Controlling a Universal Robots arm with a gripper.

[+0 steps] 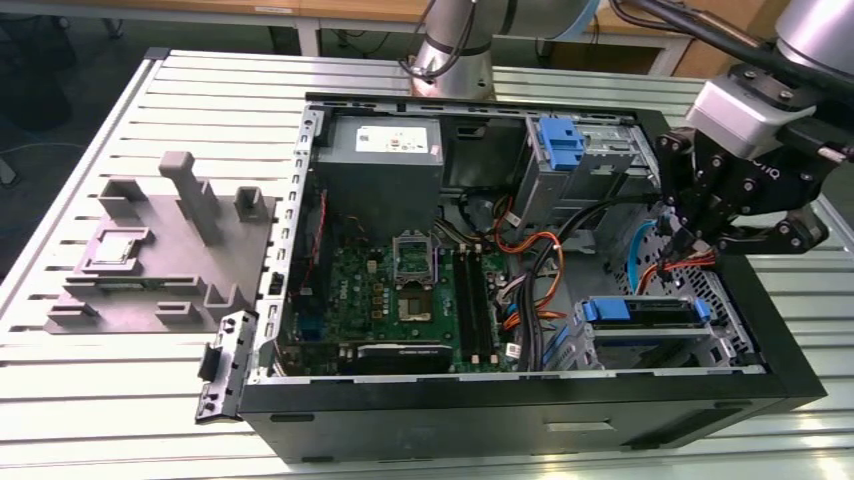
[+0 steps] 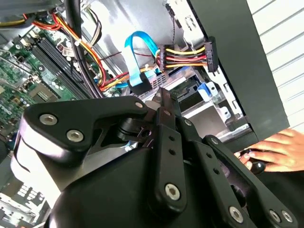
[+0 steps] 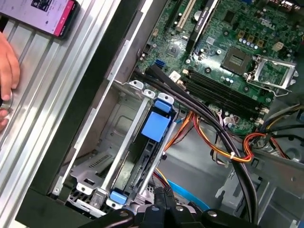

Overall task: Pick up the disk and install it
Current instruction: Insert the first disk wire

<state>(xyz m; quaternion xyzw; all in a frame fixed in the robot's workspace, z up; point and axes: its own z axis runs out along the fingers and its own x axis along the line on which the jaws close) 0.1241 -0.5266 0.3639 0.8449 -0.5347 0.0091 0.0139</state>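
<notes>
Black gripper (image 1: 697, 232) hangs over the exterior view's right side of the open PC case (image 1: 747, 300), above the cable bundle between the two drive bays. The claw is closed; nothing visibly gripped.

Disk (image 1: 645, 312) sits in the lower drive bay near the case's front corner, blue carrier around it, edge-on to the exterior camera. First wrist view shows what the exterior one doesn't: the disk (image 3: 145, 152) seen from above, standing in its metal cage (image 3: 95, 166), blue tab on top, blue clips at both ends, with the gripper's black linkage (image 3: 161, 209) just beside its near end. Same view also catches a person's hand (image 3: 7, 71) and a phone (image 3: 50, 14) on the slatted table outside the case wall.

Second wrist view: gripper body (image 2: 156, 161) blocks most of the picture; past it, a blue flat cable (image 2: 140, 52), a red-yellow-black power connector (image 2: 185, 56), and a hand (image 2: 273, 149) at the case edge.

Around it, exterior view: orange and black cables (image 1: 541, 265) run between motherboard (image 1: 400, 290) and the bay, crowding the space by the gripper. Farther back, a second bay with a fixed blue bracket (image 1: 565, 145), and the power supply (image 1: 380, 165). Grey holder block (image 1: 154, 250) stands on the table (image 1: 160, 400), well apart on the exterior view's left.
</notes>
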